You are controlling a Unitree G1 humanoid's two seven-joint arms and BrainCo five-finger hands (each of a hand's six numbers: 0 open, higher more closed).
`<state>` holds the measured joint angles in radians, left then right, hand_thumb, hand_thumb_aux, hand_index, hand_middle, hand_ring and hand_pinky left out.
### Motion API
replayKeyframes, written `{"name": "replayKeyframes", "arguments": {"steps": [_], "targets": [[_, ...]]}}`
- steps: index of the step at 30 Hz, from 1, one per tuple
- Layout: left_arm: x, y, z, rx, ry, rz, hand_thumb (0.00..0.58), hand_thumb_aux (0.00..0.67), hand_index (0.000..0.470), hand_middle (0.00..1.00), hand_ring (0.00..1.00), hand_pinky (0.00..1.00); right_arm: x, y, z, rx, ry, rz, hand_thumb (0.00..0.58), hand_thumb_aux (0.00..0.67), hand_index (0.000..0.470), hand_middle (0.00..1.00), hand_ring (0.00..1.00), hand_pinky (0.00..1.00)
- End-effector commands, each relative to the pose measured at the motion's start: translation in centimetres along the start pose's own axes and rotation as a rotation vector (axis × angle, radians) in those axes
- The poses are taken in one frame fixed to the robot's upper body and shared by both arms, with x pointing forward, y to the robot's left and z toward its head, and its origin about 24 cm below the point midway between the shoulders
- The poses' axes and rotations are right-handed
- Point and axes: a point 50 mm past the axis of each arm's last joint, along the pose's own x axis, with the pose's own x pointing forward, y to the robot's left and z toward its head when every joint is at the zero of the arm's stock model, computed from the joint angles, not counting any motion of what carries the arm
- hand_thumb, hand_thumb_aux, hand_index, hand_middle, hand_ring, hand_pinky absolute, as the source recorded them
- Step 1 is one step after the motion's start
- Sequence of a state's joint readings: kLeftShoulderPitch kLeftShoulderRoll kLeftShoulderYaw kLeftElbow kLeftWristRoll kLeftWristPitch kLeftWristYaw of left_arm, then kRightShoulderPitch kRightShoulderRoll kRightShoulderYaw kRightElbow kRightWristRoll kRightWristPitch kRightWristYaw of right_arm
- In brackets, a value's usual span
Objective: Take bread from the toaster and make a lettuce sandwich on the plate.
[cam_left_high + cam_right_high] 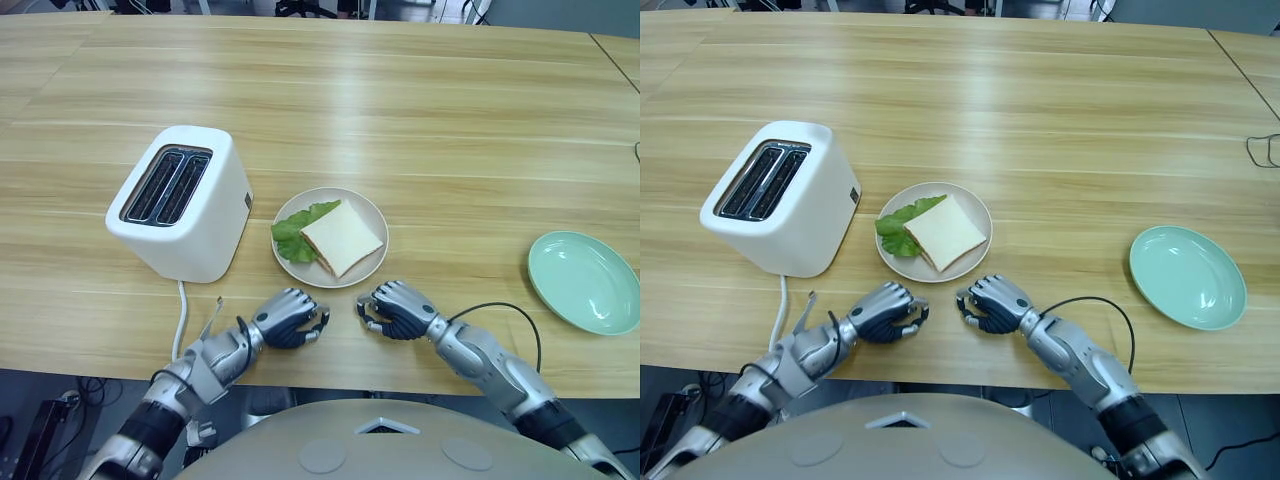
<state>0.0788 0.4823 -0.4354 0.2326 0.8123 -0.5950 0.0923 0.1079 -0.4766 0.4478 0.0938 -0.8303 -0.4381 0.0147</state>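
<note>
A white toaster (182, 202) stands at the left of the wooden table, its two slots dark with no bread showing. To its right a beige plate (371, 213) carries a sandwich: a white bread slice (342, 238) on top, green lettuce (293, 234) sticking out at its left side, another slice edge under it. My left hand (289, 319) rests on the table just in front of the plate's left side, fingers curled, holding nothing. My right hand (397, 310) rests in front of the plate's right side, fingers curled too, also holding nothing.
A pale green empty dish (584, 281) lies at the right near the table's front edge. The toaster's white cord (180, 320) runs off the front edge. A black cable (500, 310) loops by my right forearm. Broad bare tabletop stretches behind.
</note>
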Motion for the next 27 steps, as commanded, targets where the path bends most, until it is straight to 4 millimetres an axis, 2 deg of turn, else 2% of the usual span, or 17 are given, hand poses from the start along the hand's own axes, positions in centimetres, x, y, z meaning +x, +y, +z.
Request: {"name": "replayKeyframes", "arguments": {"steps": [1,7,13,18,22,23,24,25,26,27], "targets": [[1.4,-1.3,-2.4,0.026,0.129,-0.074,0.580,0.670,0.460,1.00,1.00,1.00,1.7,0.4,-1.5,-0.051,0.086,0.034,0.580,0.670,0.460,1.00,1.00,1.00],[5.7,0.0,-4.8,0.108,0.192,-0.093,0.580,0.670,0.460,1.00,1.00,1.00,5.1,-1.1,-4.2,-0.075,0.172,-0.011,0.580,0.670,0.460,1.00,1.00,1.00],[8.8,1.4,-5.6,0.101,0.242,-0.052,0.580,0.670,0.460,1.00,1.00,1.00,8.4,-2.6,-6.2,-0.035,0.258,-0.051,0.580,0.670,0.460,1.00,1.00,1.00],[9.2,1.5,-5.7,0.087,0.258,-0.004,0.580,0.670,0.460,1.00,1.00,1.00,9.7,-2.8,-6.8,0.022,0.312,-0.056,0.580,0.670,0.460,1.00,1.00,1.00],[9.1,2.7,-5.0,-0.025,0.174,0.168,0.580,0.670,0.460,1.00,1.00,1.00,9.5,-2.4,-6.6,0.094,0.283,-0.104,0.580,0.670,0.460,1.00,1.00,1.00],[9.0,3.0,-4.5,-0.076,0.132,0.230,0.580,0.670,0.460,1.00,1.00,1.00,9.3,-2.6,-6.4,0.125,0.256,-0.148,0.579,0.641,0.440,1.00,1.00,1.00],[8.9,3.6,-3.8,-0.127,0.071,0.302,0.580,0.670,0.460,1.00,1.00,1.00,9.2,-2.9,-6.1,0.175,0.219,-0.215,0.509,0.436,0.299,1.00,1.00,1.00],[8.8,4.1,-3.2,-0.170,0.015,0.361,0.559,0.544,0.373,0.86,0.86,0.86,9.0,-3.5,-5.8,0.225,0.184,-0.286,0.144,0.089,0.061,0.38,0.38,0.38],[8.7,4.6,-2.6,-0.230,-0.034,0.423,0.498,0.418,0.287,0.62,0.62,0.62,8.7,-4.2,-5.6,0.278,0.156,-0.371,0.000,0.000,0.000,0.00,0.00,0.00],[8.5,5.0,-2.2,-0.282,-0.067,0.475,0.112,0.068,0.047,0.00,0.00,0.00,8.4,-4.8,-5.6,0.317,0.140,-0.442,0.000,0.000,0.000,0.00,0.00,0.00]]}}
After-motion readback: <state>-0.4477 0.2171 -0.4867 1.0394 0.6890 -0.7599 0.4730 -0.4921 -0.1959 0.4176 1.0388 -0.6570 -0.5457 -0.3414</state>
